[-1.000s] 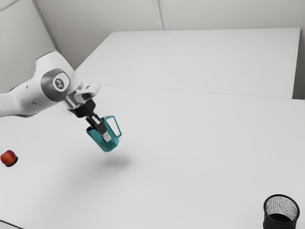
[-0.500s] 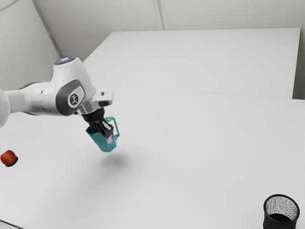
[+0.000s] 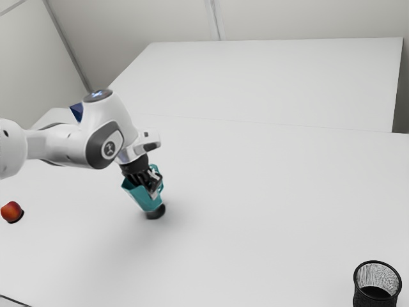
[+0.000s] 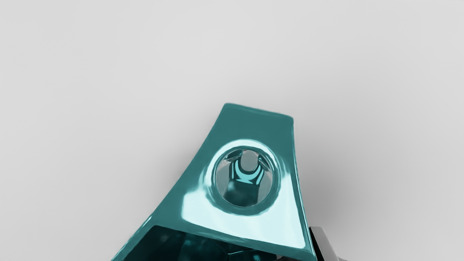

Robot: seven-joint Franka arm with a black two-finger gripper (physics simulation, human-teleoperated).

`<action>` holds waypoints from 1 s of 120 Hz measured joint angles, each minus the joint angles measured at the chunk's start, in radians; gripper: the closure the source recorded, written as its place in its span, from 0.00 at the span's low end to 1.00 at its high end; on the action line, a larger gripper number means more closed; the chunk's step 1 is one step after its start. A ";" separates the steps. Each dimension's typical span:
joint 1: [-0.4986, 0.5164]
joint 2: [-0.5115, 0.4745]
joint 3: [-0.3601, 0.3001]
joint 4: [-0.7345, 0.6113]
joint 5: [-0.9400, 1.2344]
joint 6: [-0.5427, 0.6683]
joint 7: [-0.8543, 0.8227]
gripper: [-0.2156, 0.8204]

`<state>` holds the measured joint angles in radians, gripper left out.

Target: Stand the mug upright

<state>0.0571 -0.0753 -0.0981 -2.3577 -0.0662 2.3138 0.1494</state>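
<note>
Mug, teal, is clenched in the gripper, tilted, its base near the table. Well apart from the jaws: red-orange fruit toward the exterior view's left, black mesh cup toward its right.

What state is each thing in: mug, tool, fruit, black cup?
Mug: tilted, not upright; base low over the table, contact unclear.
Tool: shut on the mug.
Fruit: resting on the table.
Black cup: upright, open at the top.
</note>
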 joint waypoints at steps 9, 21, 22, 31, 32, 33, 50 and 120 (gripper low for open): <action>-0.004 0.012 0.000 0.000 0.003 0.010 -0.021 0.96; -0.005 0.024 0.000 0.000 0.005 0.019 -0.046 0.96; -0.005 0.025 0.000 0.000 0.006 0.019 -0.048 0.96; -0.004 0.032 0.000 0.001 0.006 0.024 -0.063 0.96; -0.004 0.033 0.000 0.001 0.006 0.024 -0.065 0.96; -0.004 0.034 0.000 0.001 0.006 0.024 -0.067 0.96; -0.003 0.048 0.000 0.001 0.006 0.028 -0.091 0.96; -0.004 0.055 -0.001 0.003 0.018 0.034 -0.131 0.64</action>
<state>0.0527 -0.0201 -0.0987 -2.3550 -0.0485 2.3477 0.0186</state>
